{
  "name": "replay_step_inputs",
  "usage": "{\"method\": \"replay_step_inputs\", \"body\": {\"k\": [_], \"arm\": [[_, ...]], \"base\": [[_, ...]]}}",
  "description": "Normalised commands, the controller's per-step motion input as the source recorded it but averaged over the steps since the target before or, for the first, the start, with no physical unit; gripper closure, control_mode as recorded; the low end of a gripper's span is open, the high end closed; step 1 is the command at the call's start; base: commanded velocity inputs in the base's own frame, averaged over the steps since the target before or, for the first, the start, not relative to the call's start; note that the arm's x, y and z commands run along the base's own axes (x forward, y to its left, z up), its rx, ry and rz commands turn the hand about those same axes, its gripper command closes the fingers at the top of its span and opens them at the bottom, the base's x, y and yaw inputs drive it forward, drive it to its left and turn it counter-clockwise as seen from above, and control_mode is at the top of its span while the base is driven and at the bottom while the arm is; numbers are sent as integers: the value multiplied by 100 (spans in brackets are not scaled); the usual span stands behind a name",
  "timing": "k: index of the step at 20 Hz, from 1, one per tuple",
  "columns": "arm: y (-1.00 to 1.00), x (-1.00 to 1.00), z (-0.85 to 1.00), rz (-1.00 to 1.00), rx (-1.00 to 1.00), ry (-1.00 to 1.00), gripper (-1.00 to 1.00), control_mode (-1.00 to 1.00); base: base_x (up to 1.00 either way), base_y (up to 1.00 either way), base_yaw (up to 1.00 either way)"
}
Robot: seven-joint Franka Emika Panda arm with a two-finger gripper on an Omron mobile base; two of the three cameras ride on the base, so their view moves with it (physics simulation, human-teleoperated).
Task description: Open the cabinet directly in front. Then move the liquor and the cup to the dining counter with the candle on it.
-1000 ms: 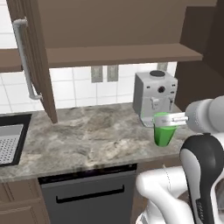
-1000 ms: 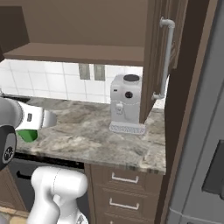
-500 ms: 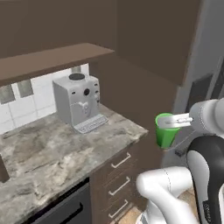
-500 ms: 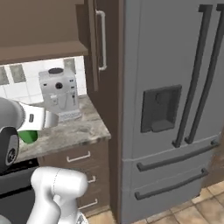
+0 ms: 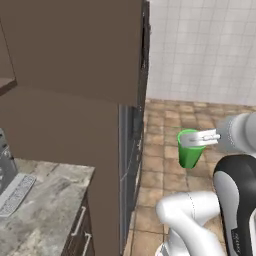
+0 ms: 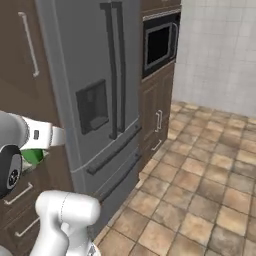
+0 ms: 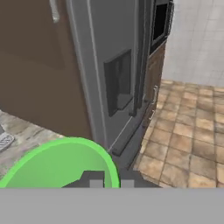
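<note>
My pincer [image 5: 200,138] is clenched on the rim of the cup [image 5: 190,148], carried in the air over the tiled floor [image 6: 210,190] beside the fridge [image 6: 95,100], and swinging too near it could knock that thin rim grip loose.

The grey-brown marbled stone countertop [image 5: 47,192] sits at the lower left of the left base view; a grey appliance base with a slotted tray [image 5: 11,192] rests right on it at the left edge; brown drawer fronts with short silver handles [image 5: 80,225] hang below its edge; beside it runs a tan tiled floor [image 5: 165,165], and the tall grey double-door fridge [image 6: 100,100] stands on that floor.
</note>
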Motion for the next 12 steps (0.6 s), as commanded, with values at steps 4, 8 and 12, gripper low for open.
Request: {"method": "replay_step_inputs", "body": {"k": [4,8,12], "arm": [[0,0,0,0,0,0,100,100],[0,0,0,0,0,0,100,100],[0,0,0,0,0,0,100,100]], "base": [[0,0,-100],[0,1,-100],[0,0,-100]]}}
